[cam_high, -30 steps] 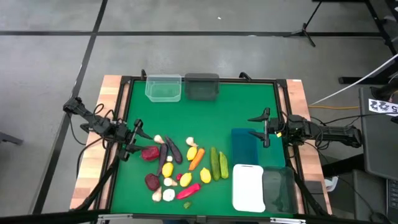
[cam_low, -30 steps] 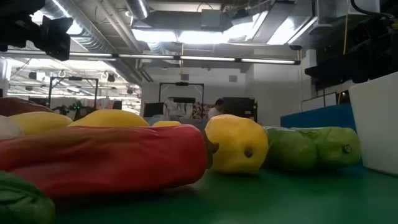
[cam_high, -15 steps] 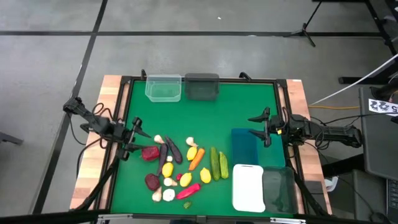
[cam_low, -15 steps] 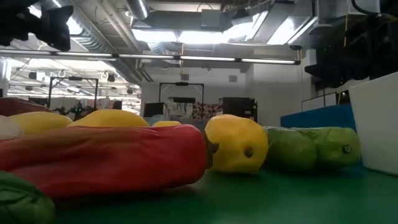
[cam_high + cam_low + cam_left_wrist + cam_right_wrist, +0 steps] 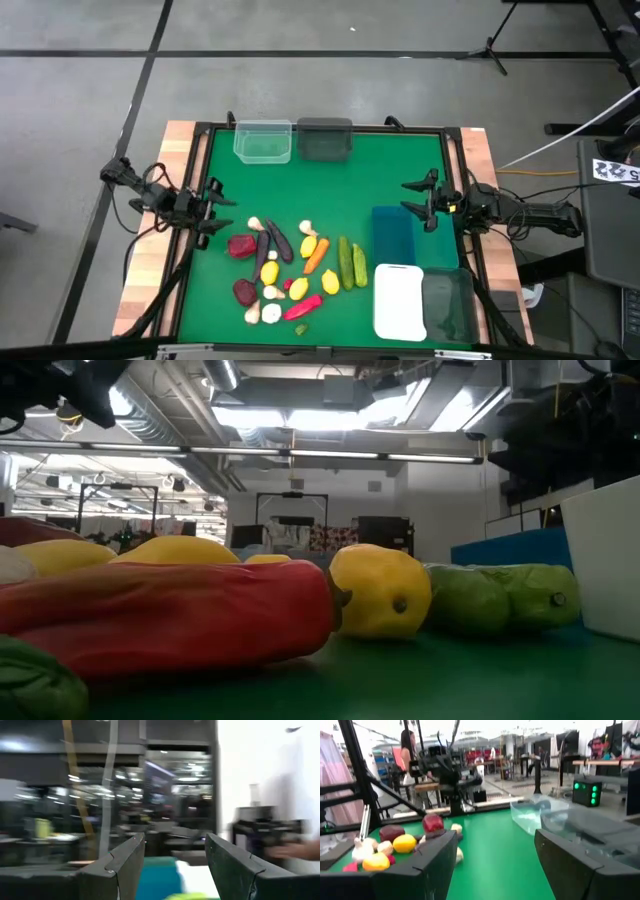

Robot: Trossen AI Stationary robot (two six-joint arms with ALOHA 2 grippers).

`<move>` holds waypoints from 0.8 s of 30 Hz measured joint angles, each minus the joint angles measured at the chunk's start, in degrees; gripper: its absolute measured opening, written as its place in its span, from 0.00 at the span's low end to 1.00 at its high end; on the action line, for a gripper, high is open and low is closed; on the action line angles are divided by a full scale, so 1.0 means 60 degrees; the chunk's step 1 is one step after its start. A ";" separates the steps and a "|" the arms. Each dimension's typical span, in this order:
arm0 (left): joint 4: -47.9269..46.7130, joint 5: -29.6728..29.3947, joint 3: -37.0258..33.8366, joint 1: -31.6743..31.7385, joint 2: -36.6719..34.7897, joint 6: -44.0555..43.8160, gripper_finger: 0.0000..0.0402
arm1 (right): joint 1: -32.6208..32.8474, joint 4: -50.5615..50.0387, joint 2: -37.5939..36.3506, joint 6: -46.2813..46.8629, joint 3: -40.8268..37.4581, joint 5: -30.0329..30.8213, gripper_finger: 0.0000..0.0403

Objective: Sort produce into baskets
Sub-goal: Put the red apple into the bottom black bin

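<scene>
At the far left of the high view the left gripper [image 5: 212, 207] hangs over the bare green mat [image 5: 330, 190] near the table's left edge, its two dark fingers parted with nothing between them; its wrist view shows the same gap and the blue and white baskets and blurred room beyond, so it looks poised to reach rather than carrying anything. Just to its right, in the lower middle of the frame, lies the unsorted produce, apparently heaped there as one starting stock: a dark red beet-like piece [image 5: 241, 246], a dark purple elongated eggplant-like piece [image 5: 279, 241], yellow lemons [image 5: 308, 245], an orange carrot [image 5: 316, 255], two green cucumbers [image 5: 352, 264] side by side and a long red pepper [image 5: 303, 307] at the bottom. None of it sits in a container yet. At upper centre stand a clear plastic rectangular basket [image 5: 263, 141] and a dark grey one [image 5: 325, 139], touching, both seemingly empty. Further right a blue basket [image 5: 394, 238] sits above a white one [image 5: 400, 300], with a dark translucent basket [image 5: 447, 303] beside that, lined along the right edge within easy reach. The right gripper [image 5: 425, 205] hovers just above the blue basket, its jaws apart and empty, probably waiting.
</scene>
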 joint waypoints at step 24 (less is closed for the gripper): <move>-0.1385 -0.2086 0.3037 0.0946 0.2808 -0.4035 0.51 | -0.0004 -0.4471 0.7091 -0.1218 0.8071 -0.0274 0.66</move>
